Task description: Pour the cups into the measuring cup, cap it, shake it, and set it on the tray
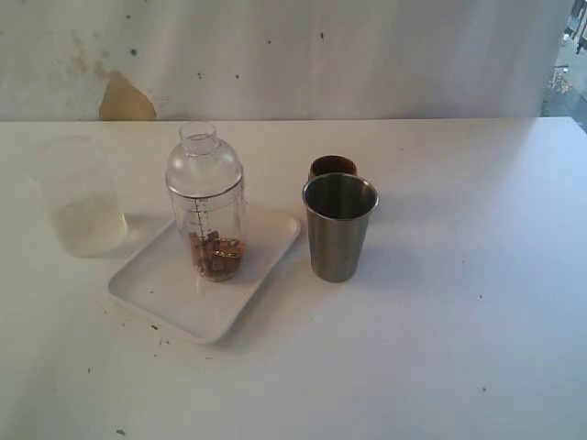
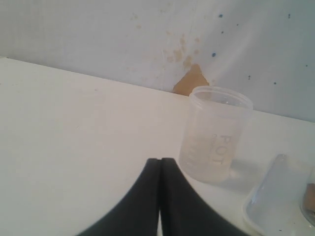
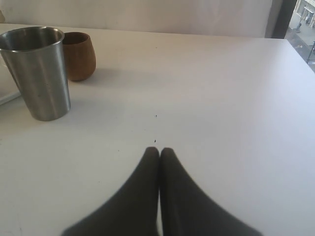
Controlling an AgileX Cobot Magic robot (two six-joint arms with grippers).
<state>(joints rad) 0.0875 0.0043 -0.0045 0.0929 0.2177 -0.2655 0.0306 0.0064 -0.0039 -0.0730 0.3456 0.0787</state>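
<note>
four vessels stand on the white surface (image 1: 459, 321): a frosted cup (image 1: 78, 197) just beside the tray's (image 1: 160, 284) left edge, the capped measuring cup (image 1: 206, 206) upright on the tray, then the steel tumbler (image 1: 339, 229) near its right corner, wooden cup (image 1: 332, 166) close behind. the surface rightward lies open. left gripper (image 2: 160, 162) and right gripper (image 3: 159, 151) are pressed together.
</note>
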